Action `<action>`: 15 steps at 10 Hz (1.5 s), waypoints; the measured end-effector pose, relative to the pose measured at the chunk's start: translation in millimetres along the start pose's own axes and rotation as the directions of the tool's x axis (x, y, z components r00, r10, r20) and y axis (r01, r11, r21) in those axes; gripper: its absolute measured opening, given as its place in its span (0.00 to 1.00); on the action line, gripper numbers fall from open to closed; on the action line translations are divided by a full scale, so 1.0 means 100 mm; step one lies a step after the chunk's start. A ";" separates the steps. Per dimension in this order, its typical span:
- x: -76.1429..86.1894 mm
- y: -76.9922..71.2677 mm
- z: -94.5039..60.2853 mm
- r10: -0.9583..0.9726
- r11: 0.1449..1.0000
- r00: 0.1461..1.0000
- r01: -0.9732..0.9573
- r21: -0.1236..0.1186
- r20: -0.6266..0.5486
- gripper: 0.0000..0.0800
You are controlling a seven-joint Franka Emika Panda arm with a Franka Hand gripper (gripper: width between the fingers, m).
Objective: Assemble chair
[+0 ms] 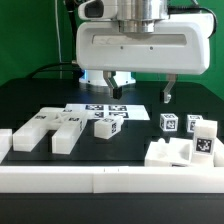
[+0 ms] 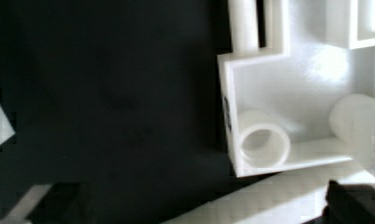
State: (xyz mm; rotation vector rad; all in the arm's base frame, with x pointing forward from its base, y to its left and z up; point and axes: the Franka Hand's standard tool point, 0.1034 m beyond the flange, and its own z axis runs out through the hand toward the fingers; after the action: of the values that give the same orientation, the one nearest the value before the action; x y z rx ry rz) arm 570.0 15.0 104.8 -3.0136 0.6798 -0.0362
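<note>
The chair lies in loose matte-white pieces on the black table. A notched slab piece is at the exterior view's left, with a small tagged block beside it. Two tagged cubes stand to the right, and a larger notched piece sits in front of them. My gripper hangs open above the front of the table, touching nothing. In the wrist view a white recessed piece with a round post lies below the open gripper; both dark fingertips show at the frame's edge.
The marker board lies flat behind the small block. A long low white border rail runs along the table's front. A small white piece sits at the far left edge. The arm's big white body fills the upper middle.
</note>
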 end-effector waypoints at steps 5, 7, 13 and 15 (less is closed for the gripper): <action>-0.32 0.78 0.26 0.136 0.991 0.987 -0.135 -0.019 0.090 0.81; -0.32 0.75 0.26 0.131 0.991 0.987 -0.130 -0.019 0.090 0.81; -0.58 1.12 0.43 0.287 0.953 0.942 -0.299 0.045 0.177 0.81; -0.62 1.11 0.45 0.289 0.952 0.936 -0.303 0.042 0.200 0.81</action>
State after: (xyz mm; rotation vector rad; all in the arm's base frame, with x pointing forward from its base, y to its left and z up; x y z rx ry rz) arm 467.8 -56.2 53.0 -2.7633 1.0747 0.2331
